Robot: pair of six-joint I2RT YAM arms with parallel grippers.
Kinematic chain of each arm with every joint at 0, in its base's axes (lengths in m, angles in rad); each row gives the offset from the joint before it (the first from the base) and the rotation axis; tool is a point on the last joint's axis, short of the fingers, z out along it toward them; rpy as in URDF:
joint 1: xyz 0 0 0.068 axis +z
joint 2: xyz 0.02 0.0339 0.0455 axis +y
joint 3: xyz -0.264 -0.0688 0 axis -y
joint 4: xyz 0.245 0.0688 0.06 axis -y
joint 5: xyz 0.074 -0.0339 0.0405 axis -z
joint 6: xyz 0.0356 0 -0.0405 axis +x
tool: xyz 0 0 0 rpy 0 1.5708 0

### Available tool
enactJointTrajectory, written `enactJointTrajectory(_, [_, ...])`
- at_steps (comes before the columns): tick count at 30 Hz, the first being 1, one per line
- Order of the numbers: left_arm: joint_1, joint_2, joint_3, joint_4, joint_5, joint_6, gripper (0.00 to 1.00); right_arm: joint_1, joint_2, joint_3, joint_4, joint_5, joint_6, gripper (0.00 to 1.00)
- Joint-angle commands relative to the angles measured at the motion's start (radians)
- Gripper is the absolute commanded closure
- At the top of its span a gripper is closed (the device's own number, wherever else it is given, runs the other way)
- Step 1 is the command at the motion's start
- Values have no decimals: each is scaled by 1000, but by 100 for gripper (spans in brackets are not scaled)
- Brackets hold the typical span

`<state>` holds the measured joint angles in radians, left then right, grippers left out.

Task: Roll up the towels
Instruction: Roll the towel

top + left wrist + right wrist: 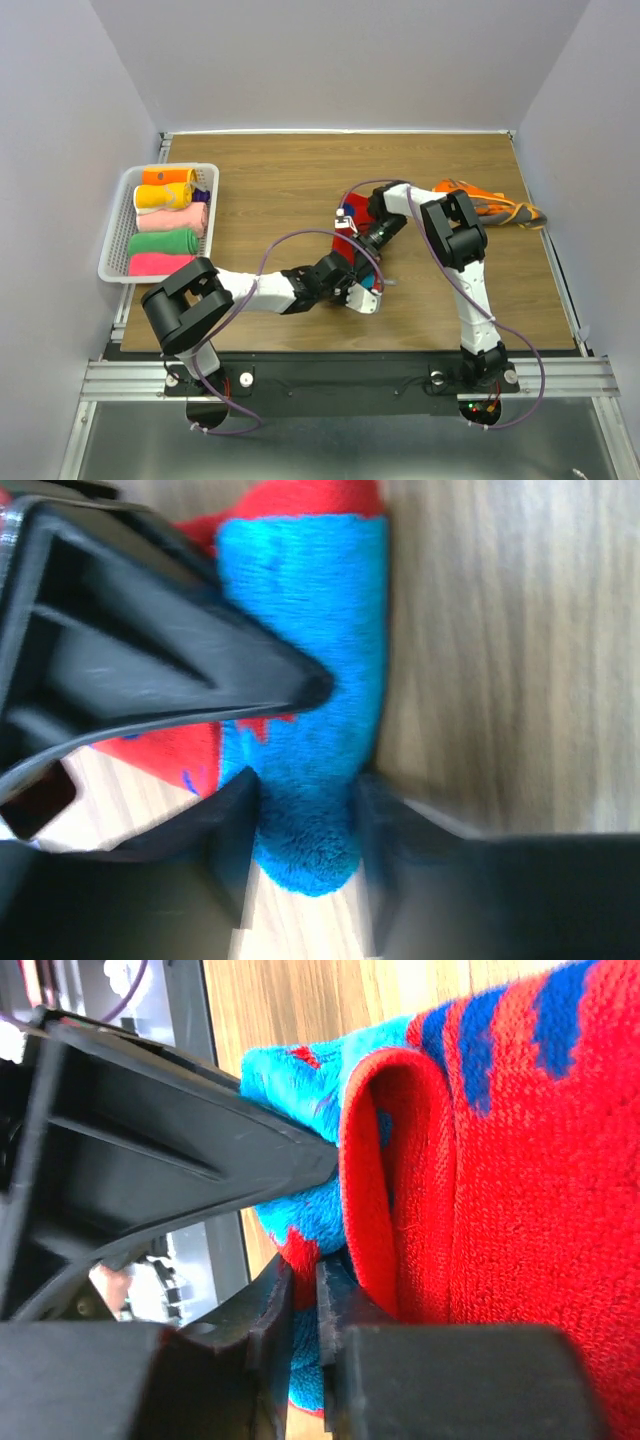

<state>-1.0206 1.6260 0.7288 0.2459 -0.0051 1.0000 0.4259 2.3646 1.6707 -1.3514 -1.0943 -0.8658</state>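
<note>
A red towel with blue patterns lies mid-table, partly rolled. In the left wrist view its blue fuzzy roll runs between my left gripper's fingers, which press on both sides of the roll's end. My right gripper is pinched nearly shut on a thin fold of the same towel, beside the red curl of the roll. From above, the left gripper and right gripper meet over this towel. An orange towel lies crumpled at the back right.
A white slatted basket stands at the left edge with several rolled towels in it: orange, yellow, pink and green. Purple cables loop off both arms. The right arm's elbow stands close to the orange towel.
</note>
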Motion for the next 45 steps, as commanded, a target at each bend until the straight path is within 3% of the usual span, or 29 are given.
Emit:
enactJointTrajectory(1, [-3, 9, 66, -193, 62, -72, 67, -12, -16, 75, -34, 8, 16, 72])
enactJointTrajectory(4, [-3, 34, 107, -311, 114, -133, 78, -44, -33, 194, -34, 27, 80, 44])
enactJointTrajectory(5, [-3, 43, 119, -338, 123, -147, 79, -56, -34, 230, -34, 34, 100, 17])
enactJointTrajectory(6, [-3, 54, 133, -371, 140, -161, 80, -68, -34, 280, -34, 65, 122, 10])
enactJointTrajectory(9, [1, 95, 184, -471, 227, -228, 79, -146, -51, 449, -31, 114, 201, 3])
enactJointTrajectory(11, [5, 100, 208, -522, 273, -254, 73, -189, -71, 539, -28, 117, 224, 0])
enactJointTrajectory(17, [85, 175, 338, -686, 464, -320, 71, -361, -281, 535, 8, 108, 252, 0])
enactJointTrajectory(21, [158, 271, 457, -786, 562, -322, 71, -368, -514, 326, 69, 220, 160, 0])
enactJointTrajectory(22, [175, 319, 484, -810, 617, -317, 71, -369, -575, 208, 102, 234, 166, 0])
enactJointTrajectory(25, [253, 421, 618, -945, 698, -259, 70, -368, -816, 25, 199, 283, 165, 0])
enactJointTrajectory(27, [273, 474, 673, -990, 720, -238, 69, -363, -893, -49, 236, 312, 160, 0])
enactJointTrajectory(32, [330, 649, 857, -1154, 764, -155, 69, -178, -1060, -300, 360, 491, 178, 0])
enactJointTrajectory(35, [361, 699, 903, -1195, 781, -112, 68, 72, -1120, -466, 524, 724, 254, 0])
enactJointTrajectory(39, [390, 744, 963, -1237, 783, -89, 68, 253, -1073, -597, 717, 923, 294, 0])
enactJointTrajectory(45, [418, 795, 1031, -1295, 771, -43, 66, 398, -978, -727, 1004, 1051, 245, 2])
